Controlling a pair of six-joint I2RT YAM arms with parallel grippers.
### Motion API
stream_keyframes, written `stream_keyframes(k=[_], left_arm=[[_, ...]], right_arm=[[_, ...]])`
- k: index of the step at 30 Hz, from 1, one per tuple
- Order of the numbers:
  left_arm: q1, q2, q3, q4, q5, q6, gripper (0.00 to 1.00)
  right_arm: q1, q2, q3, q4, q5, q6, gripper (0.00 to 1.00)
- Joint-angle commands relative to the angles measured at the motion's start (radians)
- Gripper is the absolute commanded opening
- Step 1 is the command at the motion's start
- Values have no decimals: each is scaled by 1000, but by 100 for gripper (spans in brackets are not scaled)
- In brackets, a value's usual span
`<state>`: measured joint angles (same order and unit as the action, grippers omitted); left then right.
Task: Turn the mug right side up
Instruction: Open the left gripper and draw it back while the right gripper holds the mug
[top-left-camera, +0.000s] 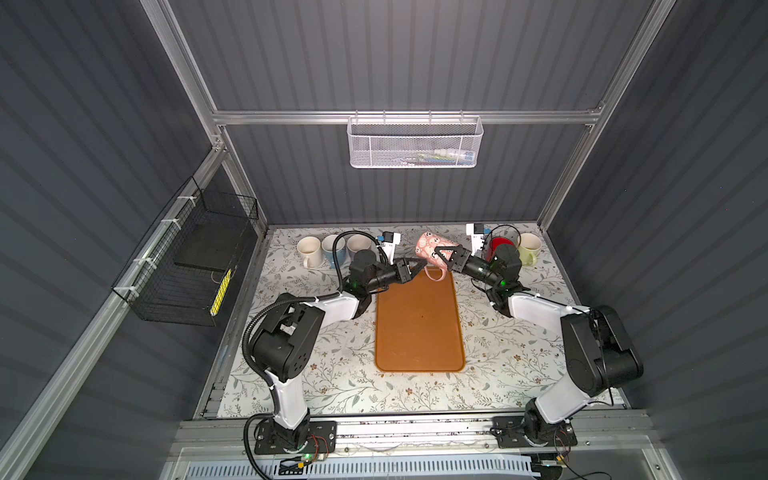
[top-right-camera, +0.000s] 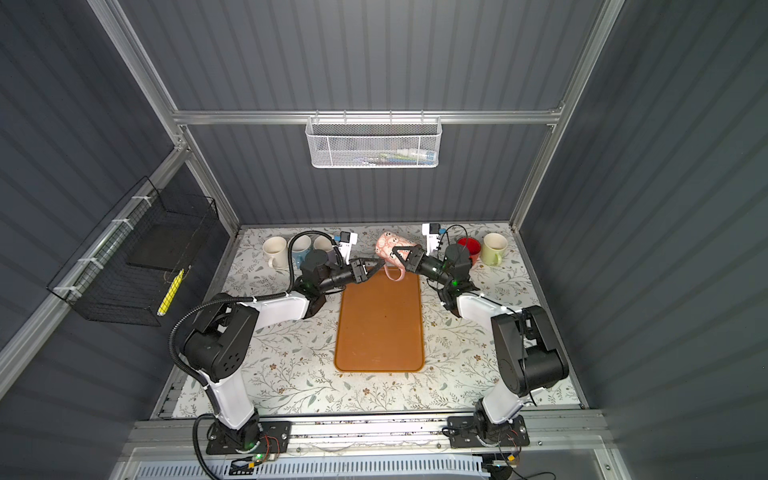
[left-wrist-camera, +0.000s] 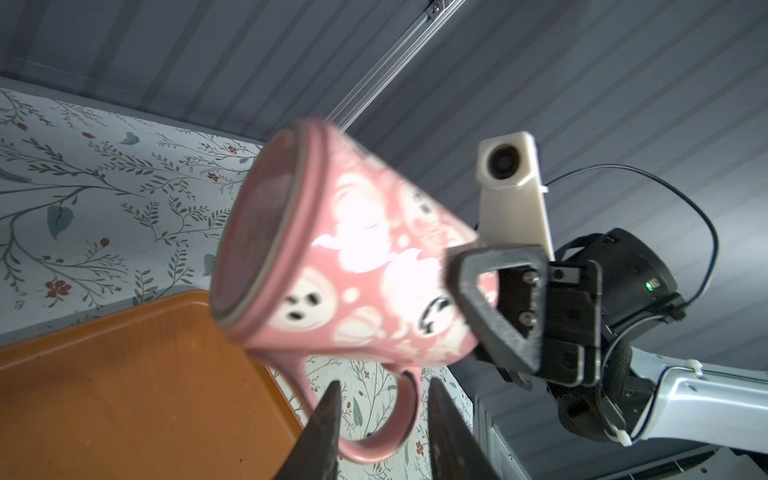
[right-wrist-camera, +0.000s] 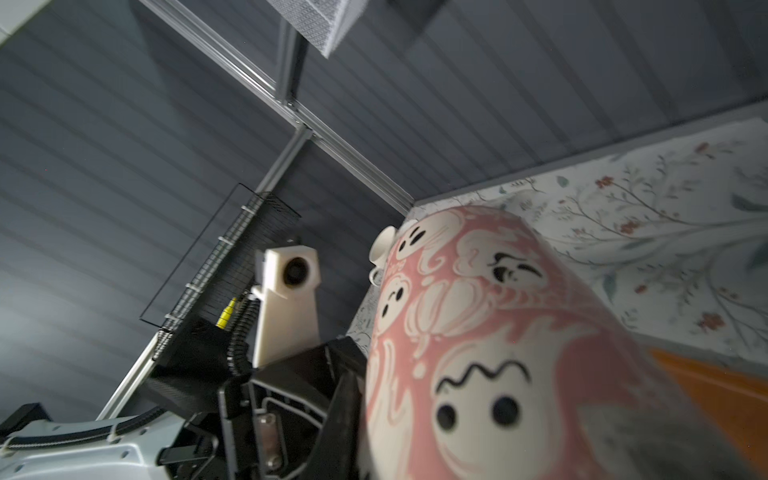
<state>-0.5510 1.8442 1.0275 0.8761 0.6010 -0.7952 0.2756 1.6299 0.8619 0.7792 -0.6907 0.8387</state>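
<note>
A pink mug (top-left-camera: 430, 245) (top-right-camera: 388, 245) with white ghost faces hangs tilted on its side over the far end of the orange tray (top-left-camera: 419, 332) (top-right-camera: 378, 328). My right gripper (top-left-camera: 446, 258) (top-right-camera: 405, 257) is shut on the mug's right end; in the left wrist view one of its fingers (left-wrist-camera: 498, 307) lies across the mug (left-wrist-camera: 365, 257). The handle (left-wrist-camera: 399, 419) points down toward the tray. My left gripper (top-left-camera: 417, 264) (left-wrist-camera: 384, 384) is open, its fingers standing either side of the handle without touching it. In the right wrist view the mug (right-wrist-camera: 498, 332) fills the foreground.
Along the back edge stand a white mug (top-left-camera: 309, 249), a blue mug (top-left-camera: 334, 249) and a third mug (top-left-camera: 357, 243) on the left, a red mug (top-left-camera: 500, 245) and a pale green mug (top-left-camera: 530, 247) on the right. A black wire basket (top-left-camera: 195, 257) hangs on the left wall.
</note>
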Motion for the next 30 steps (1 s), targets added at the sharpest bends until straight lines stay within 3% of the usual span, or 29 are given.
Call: stream_keyframes(k=[1,9,16,30], left_arm=[[-6,-12,5,8,-5,52,35],[-6,-54,5,-94,-29,130,35],[-18,-122,28,-310,-93,283,35],[-35,-270,96,-792,-338,591,35]], right_arm=[[1,-35,47,-61,26,-99,0],[7,-58,78,-218,47,-181,0],[20,-85,133,-452,81,-304,0],[34,-142,290,-965,240,-567,0]])
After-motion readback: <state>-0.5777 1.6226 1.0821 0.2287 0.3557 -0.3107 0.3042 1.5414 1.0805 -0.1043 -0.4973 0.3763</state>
